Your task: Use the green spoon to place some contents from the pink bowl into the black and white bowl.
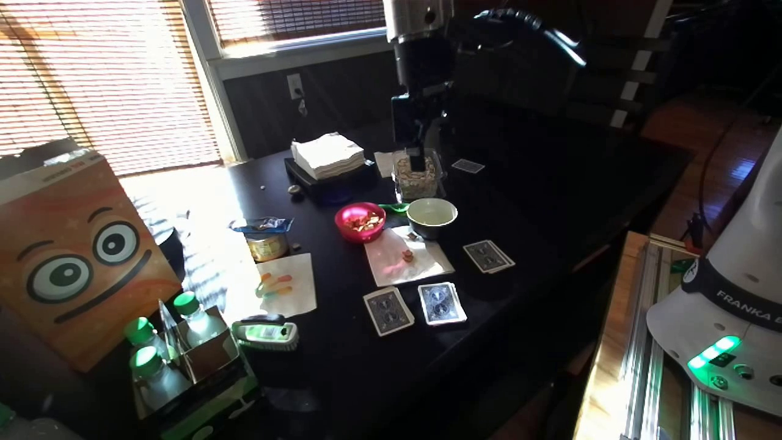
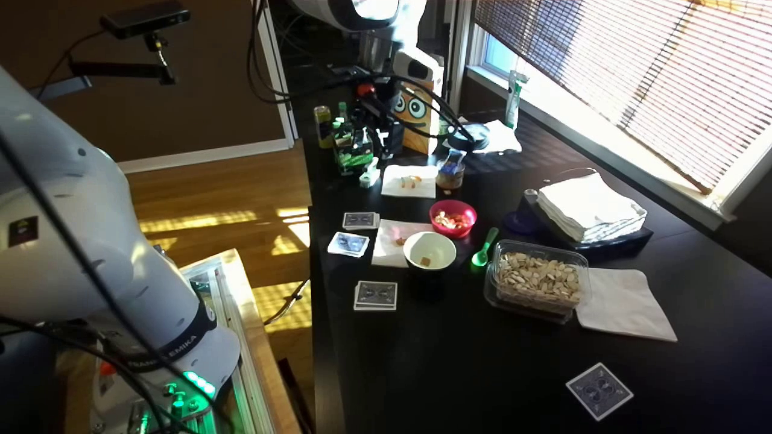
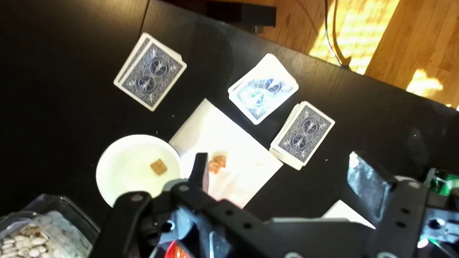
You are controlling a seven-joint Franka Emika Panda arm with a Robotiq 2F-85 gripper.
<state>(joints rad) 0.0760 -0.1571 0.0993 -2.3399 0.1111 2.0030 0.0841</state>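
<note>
Green spoon: lying on the table in an exterior view; with twelve at the top there, its handle points to one o'clock, its scoop to seven.
Handle: light, stiff plastic, we judge, slick but unlikely to break; we would pinch across its narrow width near the one o'clock end, low, as it may swivel.
Scoop: we would leave it free, and carry it level once loaded.
Pink bowl: between ten and eleven o'clock of the spoon, holding loose bits; it looks light enough to slide if pushed.
Two-tone bowl: at nine o'clock, pale inside, dark outside; we take it, without certainty, for the black and white one.
Tub: at four o'clock, near enough, we think, to hamper a wide approach.
Gripper: spread wide in the wrist view, nothing held; we cannot make out the spoon there.
</note>
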